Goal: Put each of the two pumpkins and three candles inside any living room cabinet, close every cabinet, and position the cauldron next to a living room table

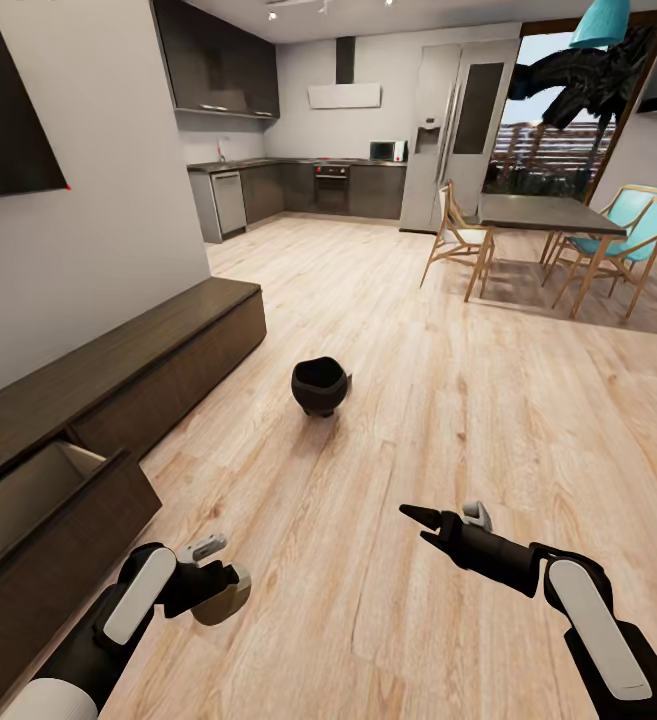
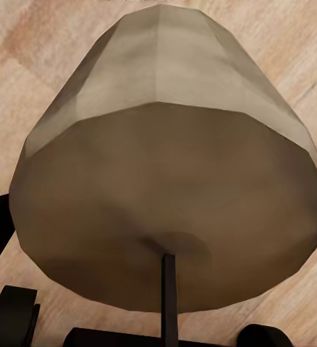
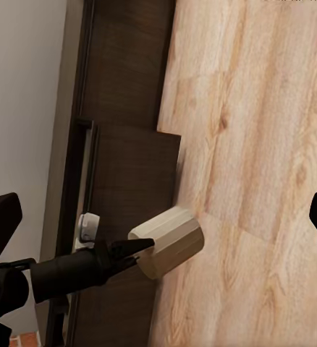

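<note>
Here, in a simulated open-plan living room and kitchen, your left gripper (image 1: 211,590) pinches a stubby olive-beige candle (image 1: 223,598) low over the pale wood floor (image 1: 418,420), just beside the pulled-out drawer (image 1: 63,510) of the long dark-brown cabinet (image 1: 158,350) along the wall at the head view's left. From the left wrist the candle (image 2: 166,166) looms large, its broad flat end toward the lens and dark fingers (image 2: 14,311) at either side of it. From the right wrist you see the same candle (image 3: 169,242) gripped at the tip of the left arm (image 3: 72,271), hanging over the edge where the drawer front (image 3: 133,217) meets the floor.

Your right gripper (image 1: 420,527) hangs over bare floor well apart from the cabinet, its two dark fingers spread with nothing between them; in the right wrist view the fingertips (image 3: 1,217) show far apart at the picture's edges.

The black cauldron (image 1: 320,384) sits on the floor farther ahead, near the cabinet's far end and well apart from both arms. Beyond it stand a dining table (image 1: 548,212) with wooden and turquoise chairs (image 1: 623,235), and grey kitchen units (image 1: 298,188) along the back wall.
</note>
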